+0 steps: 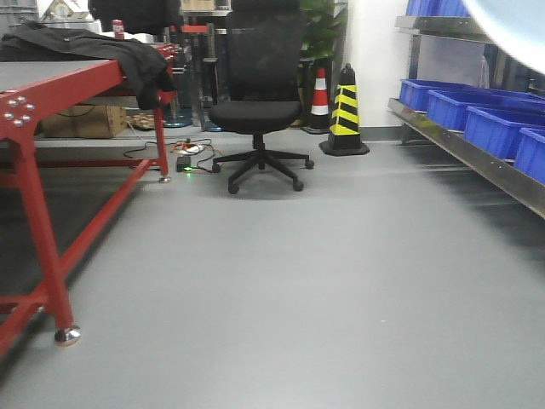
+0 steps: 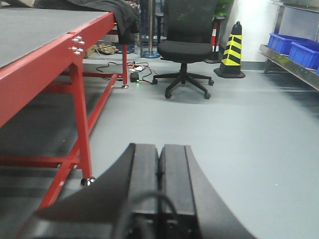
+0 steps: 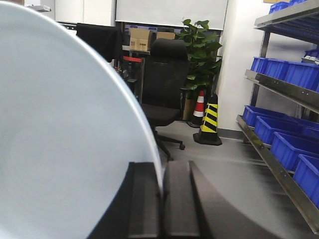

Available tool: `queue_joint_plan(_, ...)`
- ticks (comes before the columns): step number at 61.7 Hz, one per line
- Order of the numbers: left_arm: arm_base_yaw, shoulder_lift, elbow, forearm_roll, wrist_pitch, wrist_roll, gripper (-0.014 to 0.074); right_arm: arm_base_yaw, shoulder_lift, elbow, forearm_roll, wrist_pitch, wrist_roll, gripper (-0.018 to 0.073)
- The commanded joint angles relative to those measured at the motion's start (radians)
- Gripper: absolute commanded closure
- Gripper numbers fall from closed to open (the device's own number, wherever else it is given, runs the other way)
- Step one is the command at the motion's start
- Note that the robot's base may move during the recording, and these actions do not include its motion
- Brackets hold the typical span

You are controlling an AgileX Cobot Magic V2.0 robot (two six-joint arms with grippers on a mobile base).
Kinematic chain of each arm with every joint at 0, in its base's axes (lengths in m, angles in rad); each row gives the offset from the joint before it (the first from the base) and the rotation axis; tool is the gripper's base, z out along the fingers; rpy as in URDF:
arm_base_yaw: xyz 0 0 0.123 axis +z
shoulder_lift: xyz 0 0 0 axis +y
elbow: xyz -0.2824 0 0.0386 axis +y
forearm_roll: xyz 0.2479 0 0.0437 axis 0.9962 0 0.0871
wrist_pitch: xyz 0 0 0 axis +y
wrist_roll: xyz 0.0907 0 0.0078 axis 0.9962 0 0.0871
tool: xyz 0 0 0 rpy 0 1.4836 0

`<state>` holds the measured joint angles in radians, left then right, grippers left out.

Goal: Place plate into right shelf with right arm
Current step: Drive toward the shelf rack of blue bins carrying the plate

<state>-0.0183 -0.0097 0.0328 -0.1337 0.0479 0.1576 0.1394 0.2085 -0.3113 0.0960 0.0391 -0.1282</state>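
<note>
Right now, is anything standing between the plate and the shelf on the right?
Nothing visible. The plate, clamped in the right end effector, faces bare grey floor toward the right shelf; the office chair and striped cone stand farther back, off that path.

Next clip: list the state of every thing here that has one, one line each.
plate: off the shelf, rim clamped
right gripper: shut on the plate's rim
left gripper: shut, empty
right shelf: carries blue bins, no plate visible on it
black jacket: draped over the red table's far end
</note>
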Motion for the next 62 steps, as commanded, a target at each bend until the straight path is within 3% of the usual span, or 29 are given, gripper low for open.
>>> queue_joint_plan(1, -0.002, -0.010, 0.010, -0.008, -0.090, -0.007, 0.0724, -0.004, 0.008, -0.031, 0.002, -0.098, -0.010, 0.0505)
queue_joint_plan(62, -0.002, -0.010, 0.010, -0.008, -0.090, -0.007, 0.0724, -0.004, 0.008, -0.031, 0.002, -0.098, -0.010, 0.0505)
